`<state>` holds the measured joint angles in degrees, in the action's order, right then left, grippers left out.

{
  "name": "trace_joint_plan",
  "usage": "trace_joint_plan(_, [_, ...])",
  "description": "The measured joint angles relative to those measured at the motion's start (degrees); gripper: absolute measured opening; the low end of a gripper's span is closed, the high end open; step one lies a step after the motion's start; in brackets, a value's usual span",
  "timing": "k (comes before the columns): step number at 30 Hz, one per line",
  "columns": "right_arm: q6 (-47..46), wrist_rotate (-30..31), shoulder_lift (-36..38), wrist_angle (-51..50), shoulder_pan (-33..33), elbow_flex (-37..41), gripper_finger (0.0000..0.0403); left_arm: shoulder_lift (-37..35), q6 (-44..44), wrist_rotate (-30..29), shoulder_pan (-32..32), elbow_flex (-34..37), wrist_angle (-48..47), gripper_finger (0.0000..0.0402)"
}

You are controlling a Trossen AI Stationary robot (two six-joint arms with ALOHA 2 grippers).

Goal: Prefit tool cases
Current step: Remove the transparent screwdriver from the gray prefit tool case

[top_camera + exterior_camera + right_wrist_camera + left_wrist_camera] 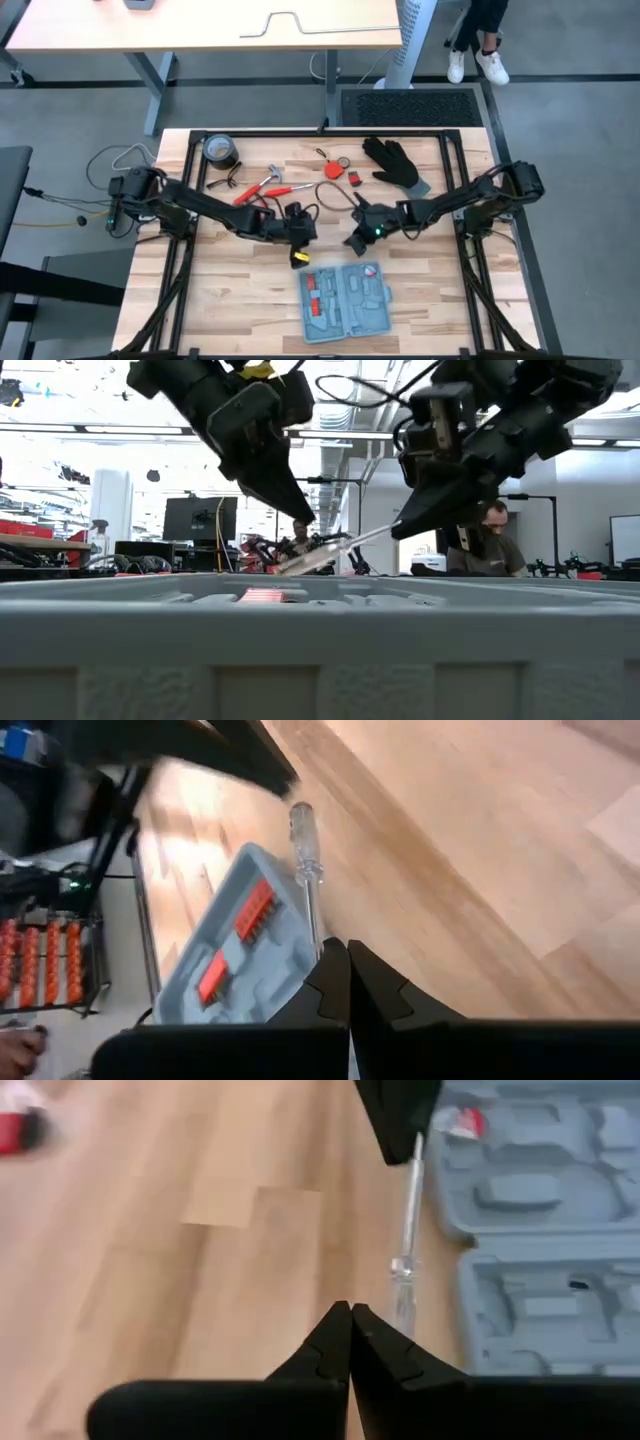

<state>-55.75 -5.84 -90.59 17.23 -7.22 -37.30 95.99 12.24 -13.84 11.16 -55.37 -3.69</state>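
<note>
Here, low centre in the high view, the open blue-grey plastic tool case (345, 302) lies flat on the wooden counter (240, 290); left tool (350, 1342) pressed together, right tool (347, 978) pinching a clear-handled screwdriver (308, 870).

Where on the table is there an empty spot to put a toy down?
Bare wood lies left of the open blue-grey plastic tool case, toward the table's left edge, and right of it. The far half is crowded: dark tape roll, red-handled tools, black glove. Left gripper and right gripper fill the middle.
</note>
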Motion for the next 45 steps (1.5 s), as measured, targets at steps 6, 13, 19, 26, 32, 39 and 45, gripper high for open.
trace_joint_plan(6, [4.71,-0.12,-0.04,-1.70,9.66,0.07,0.0000,-5.66,1.49,-5.28,-0.32,0.00,-6.37,0.0000])
trace_joint_plan(13, [8.24,-3.38,-0.14,-10.04,22.94,-0.43,0.0000,-7.29,1.70,-5.86,-0.31,0.00,-7.16,0.0000])
trace_joint_plan(19, [12.34,-4.02,-0.26,-18.16,23.52,-1.24,0.0000,-4.91,-1.06,-5.93,-0.57,0.04,-4.51,0.0000])
trace_joint_plan(26, [11.52,-4.87,-1.94,-16.10,21.74,-1.20,0.0000,4.38,-20.02,0.92,-6.14,-0.17,10.29,0.0000])
trace_joint_plan(32, [9.69,-5.02,-2.56,-14.63,21.09,-1.22,0.0000,10.18,-25.34,3.92,-14.45,-3.77,11.15,0.0000])
trace_joint_plan(39, [8.63,-4.80,-2.56,-13.90,21.74,-1.22,0.0000,14.53,-25.72,22.18,-18.76,-8.84,13.54,0.0000])
trace_joint_plan(45, [7.63,-4.83,-2.54,-12.81,22.03,-1.20,0.0000,19.72,-25.51,19.52,-19.05,-11.71,13.57,0.0000])
